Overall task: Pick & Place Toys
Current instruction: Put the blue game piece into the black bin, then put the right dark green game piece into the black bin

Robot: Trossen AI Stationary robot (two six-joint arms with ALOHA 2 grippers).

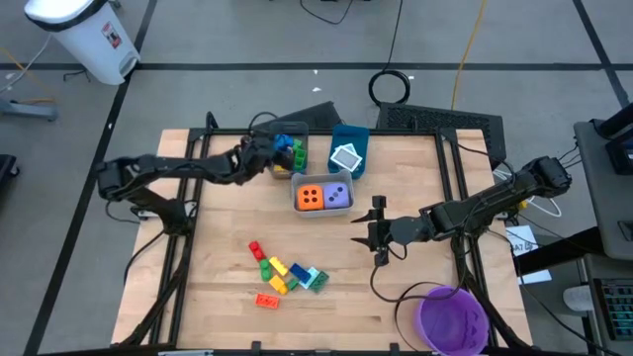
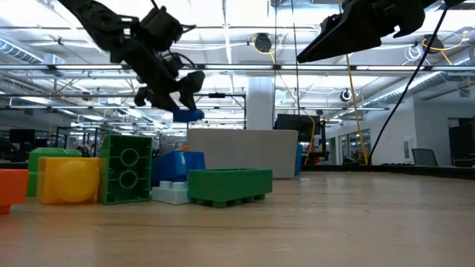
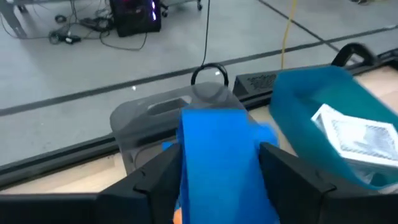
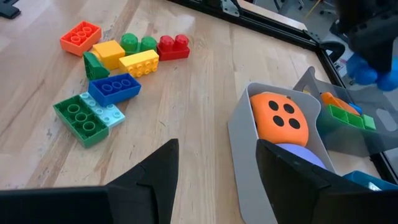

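1. My left gripper (image 1: 265, 155) hangs above the grey bin (image 1: 288, 158) at about 11 o'clock on the table (image 1: 218, 247), over the bricks already lying in it.
2. In the left wrist view a blue brick (image 3: 217, 163) sits between the two dark fingers (image 3: 158, 180); I cannot tell whether they clamp it or have let go.
3. The low view shows that blue brick at the gripper's tip, in the air above the table.
4. Just beside the grey bin, at about 12 o'clock, the blue bin (image 1: 348, 148) holds a few white cards with grey faces.
5. The middle grey bin (image 1: 322, 196) holds the orange die (image 1: 310, 197) and the purple die (image 1: 337, 196) side by side.
6. My right gripper (image 1: 377, 230) waits at about 3 o'clock, empty, fingers parted, raised off the table.
7. The loose bricks (image 1: 285, 273) lie at about 6 o'clock: red, green, yellow, blue and pale blue ones in a cluster.
8. An orange brick (image 1: 267, 301) lies apart, nearer the table's front edge.
9. The purple bowl (image 1: 453, 318) stands at about 5 o'clock, at the table's corner.
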